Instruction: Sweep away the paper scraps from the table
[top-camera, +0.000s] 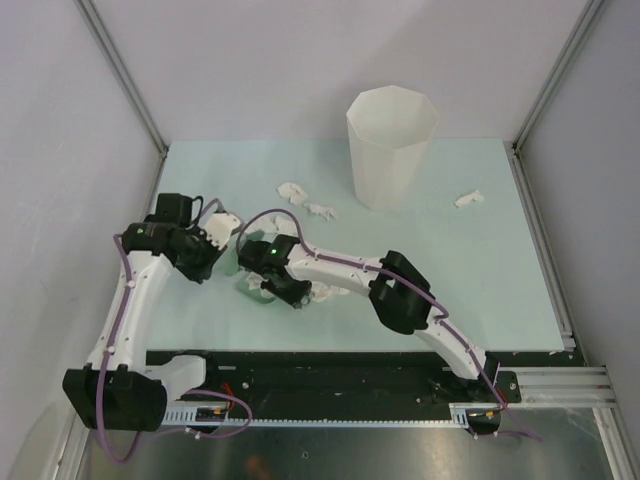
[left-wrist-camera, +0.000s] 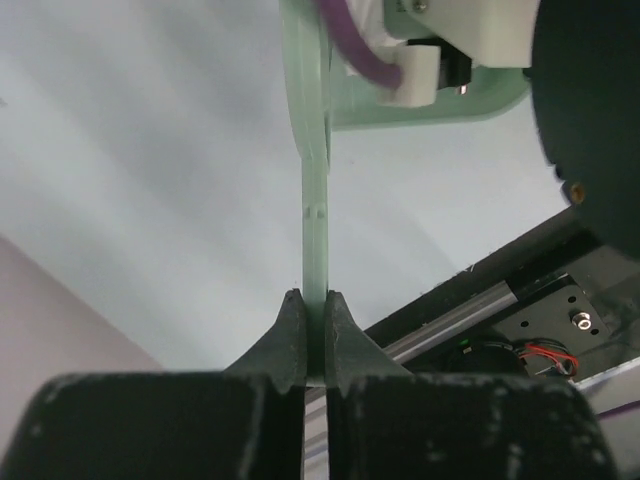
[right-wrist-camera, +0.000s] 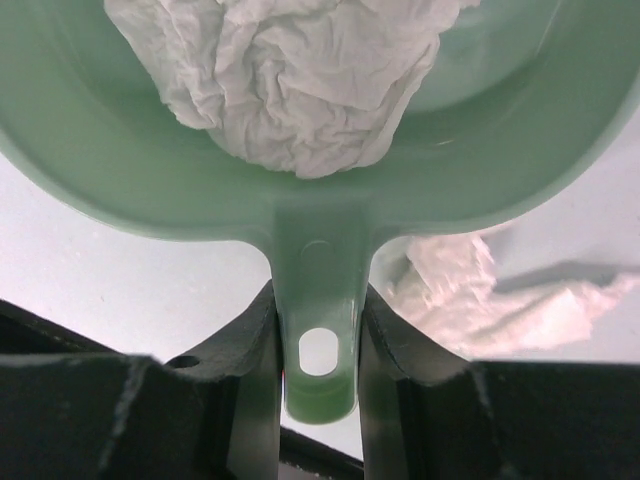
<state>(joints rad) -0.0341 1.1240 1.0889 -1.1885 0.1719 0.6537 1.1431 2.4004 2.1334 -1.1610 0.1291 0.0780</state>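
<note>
Gripping the smooth green plastic dustpan (right-wrist-camera: 100, 190) handle, right claw (right-wrist-camera: 318, 330) is part-closed; crumpled white paper scraps (right-wrist-camera: 290, 80) sit in the pan, more on the pale surface (top-camera: 480, 260); left claw (left-wrist-camera: 315, 310) pinches a thin flat green strip (left-wrist-camera: 315, 230).

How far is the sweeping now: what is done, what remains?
Done: one wad lies in the dustpan, whose handle the right end effector grips. In hand: the left end effector is shut on a thin green tool. Left: scraps on the table left of the bin, one at its right, another beside the dustpan.
</note>
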